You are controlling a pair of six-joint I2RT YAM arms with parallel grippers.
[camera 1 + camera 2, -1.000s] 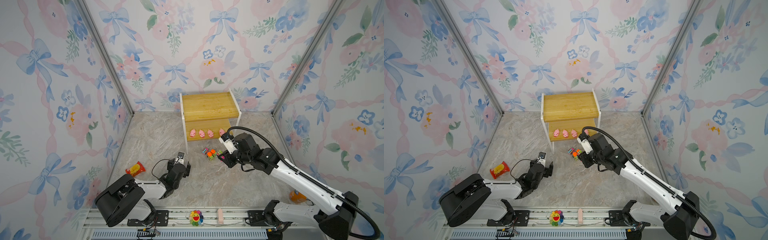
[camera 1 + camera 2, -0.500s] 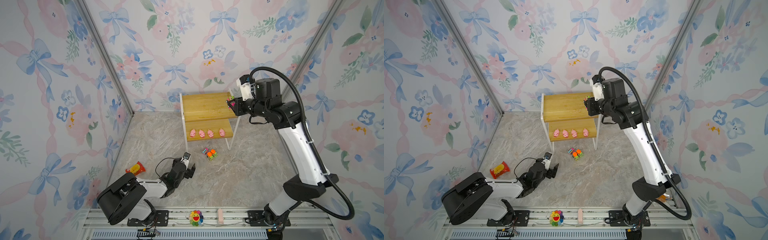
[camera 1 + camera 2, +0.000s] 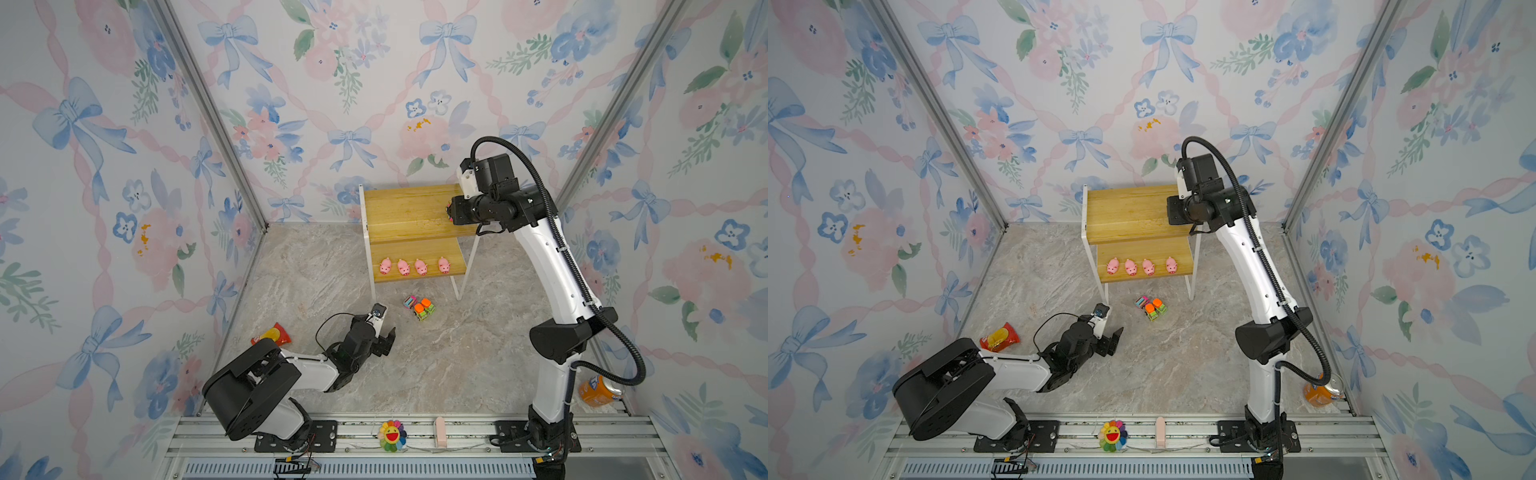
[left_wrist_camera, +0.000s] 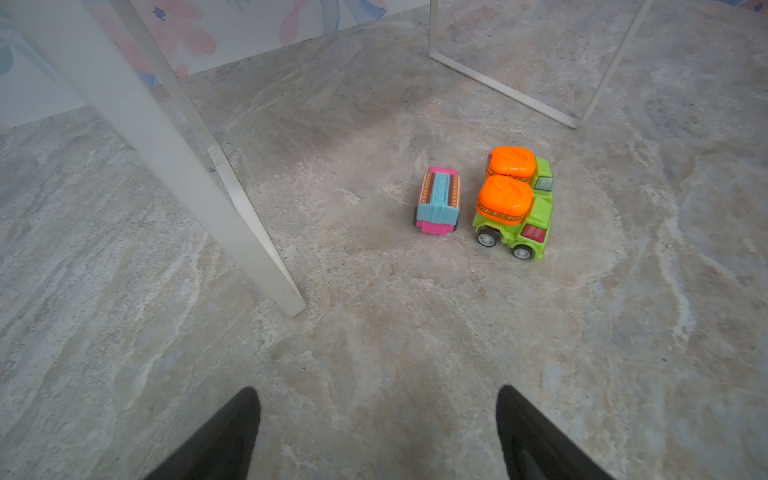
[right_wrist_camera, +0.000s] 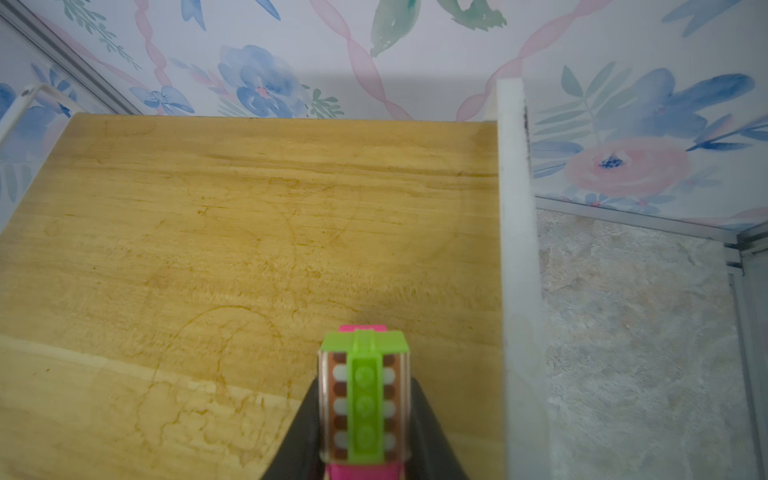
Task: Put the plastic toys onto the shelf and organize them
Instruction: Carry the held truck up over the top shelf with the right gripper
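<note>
The shelf point(image 3: 399, 212) point(image 3: 1125, 212) stands at the back wall. Several pink pigs point(image 3: 403, 267) stand in a row on its lower board. My right gripper point(image 3: 449, 210) point(image 5: 365, 415) hangs over the right end of the top board point(image 5: 249, 228), shut on a pink truck with a green striped top point(image 5: 365, 399). On the floor in front of the shelf sit another pink truck point(image 3: 410, 302) point(image 4: 437, 201) and two green trucks with orange tops point(image 3: 424, 309) point(image 4: 511, 212), side by side. My left gripper point(image 3: 384, 340) point(image 4: 378, 390) is low over the floor, open and empty, facing those trucks from a short way off.
A red snack packet point(image 3: 272, 334) lies by the left wall. An orange can point(image 3: 598, 388) stands at the front right. A smiling flower point(image 3: 392, 435) and a small pink block point(image 3: 439, 428) sit on the front rail. The shelf's white front leg point(image 4: 187, 166) is near my left gripper.
My right arm rose from the floor with the pink truck and now holds it over the shelf's top board. My left gripper edged forward toward the trucks, still open.
</note>
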